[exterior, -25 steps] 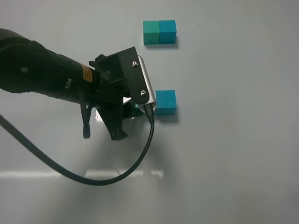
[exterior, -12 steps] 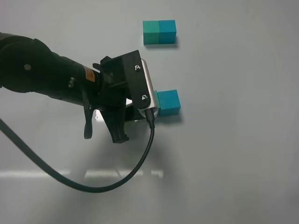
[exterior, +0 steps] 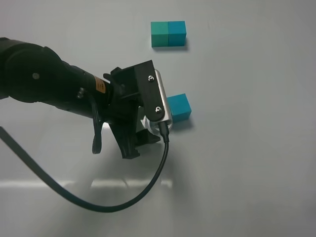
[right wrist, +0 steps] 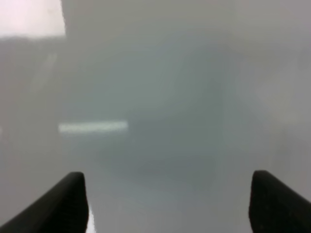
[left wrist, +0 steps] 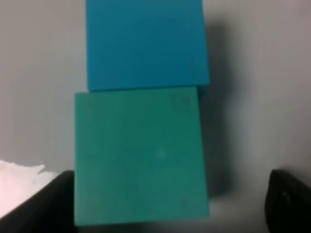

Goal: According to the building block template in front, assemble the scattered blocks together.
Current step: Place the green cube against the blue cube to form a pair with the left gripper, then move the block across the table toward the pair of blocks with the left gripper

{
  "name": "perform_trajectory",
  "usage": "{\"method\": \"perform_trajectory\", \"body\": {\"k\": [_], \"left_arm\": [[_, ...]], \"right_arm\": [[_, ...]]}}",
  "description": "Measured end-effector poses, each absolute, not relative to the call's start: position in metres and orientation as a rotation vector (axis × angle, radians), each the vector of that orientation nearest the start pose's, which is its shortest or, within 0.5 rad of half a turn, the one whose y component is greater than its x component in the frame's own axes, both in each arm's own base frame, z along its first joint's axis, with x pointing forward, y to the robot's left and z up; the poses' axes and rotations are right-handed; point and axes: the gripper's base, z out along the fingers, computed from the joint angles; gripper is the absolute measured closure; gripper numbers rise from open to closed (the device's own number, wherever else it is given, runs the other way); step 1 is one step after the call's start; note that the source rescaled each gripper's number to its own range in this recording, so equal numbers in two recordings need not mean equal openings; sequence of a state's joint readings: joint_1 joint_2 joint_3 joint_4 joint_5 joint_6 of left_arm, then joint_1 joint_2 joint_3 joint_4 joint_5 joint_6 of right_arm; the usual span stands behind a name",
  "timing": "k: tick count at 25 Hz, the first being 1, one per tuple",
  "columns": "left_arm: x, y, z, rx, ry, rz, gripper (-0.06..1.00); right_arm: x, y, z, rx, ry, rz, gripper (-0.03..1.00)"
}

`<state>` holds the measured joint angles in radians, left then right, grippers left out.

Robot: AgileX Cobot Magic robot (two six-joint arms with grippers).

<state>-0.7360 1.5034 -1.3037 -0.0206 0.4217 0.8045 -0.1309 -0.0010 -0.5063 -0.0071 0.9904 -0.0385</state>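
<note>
Left claw [left wrist: 170, 196], spread wide, straddles the sea-green cube [left wrist: 141, 155] touching the teal-blue cube [left wrist: 146, 43].

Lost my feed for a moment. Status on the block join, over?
Left gripper open around sea-green cube; right gripper open, empty. Sea-green cube touches teal-blue cube, edges slightly offset. Nothing in the way.

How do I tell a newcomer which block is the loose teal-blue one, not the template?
Find the black left arm reaching across the table. Beyond its wrist, on the right, sits the loose teal-blue cube. It is single and slightly turned, against a sea-green cube the arm hides from above; the template is a squared two-cube bar farther up the view.
</note>
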Motion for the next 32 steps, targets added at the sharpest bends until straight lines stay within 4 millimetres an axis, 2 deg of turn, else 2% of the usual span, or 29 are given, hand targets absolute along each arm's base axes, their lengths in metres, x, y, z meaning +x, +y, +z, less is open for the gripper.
{"method": "perform_trajectory", "body": {"k": [9, 19, 26, 28, 32], "left_arm": [[0.266, -0.241, 0.355, 1.372, 1.492, 0.0, 0.21], [0.268, -0.255, 0.347, 1.354, 1.463, -0.029, 0.24], [0.268, -0.255, 0.347, 1.358, 1.459, -0.024, 0.27], [0.268, -0.255, 0.347, 1.362, 1.455, -0.018, 0.38], [0.268, -0.255, 0.347, 1.373, 1.445, -0.005, 0.83]], "right_arm": [[-0.003, 0.0, 0.285, 0.102, 1.966, -0.113, 0.8], [-0.003, 0.0, 0.285, 0.103, 1.966, -0.116, 0.8], [-0.003, -0.001, 0.285, 0.106, 1.966, -0.117, 0.8], [-0.003, -0.001, 0.285, 0.107, 1.966, -0.117, 0.8], [-0.003, -0.001, 0.285, 0.107, 1.966, -0.118, 0.8]]}}
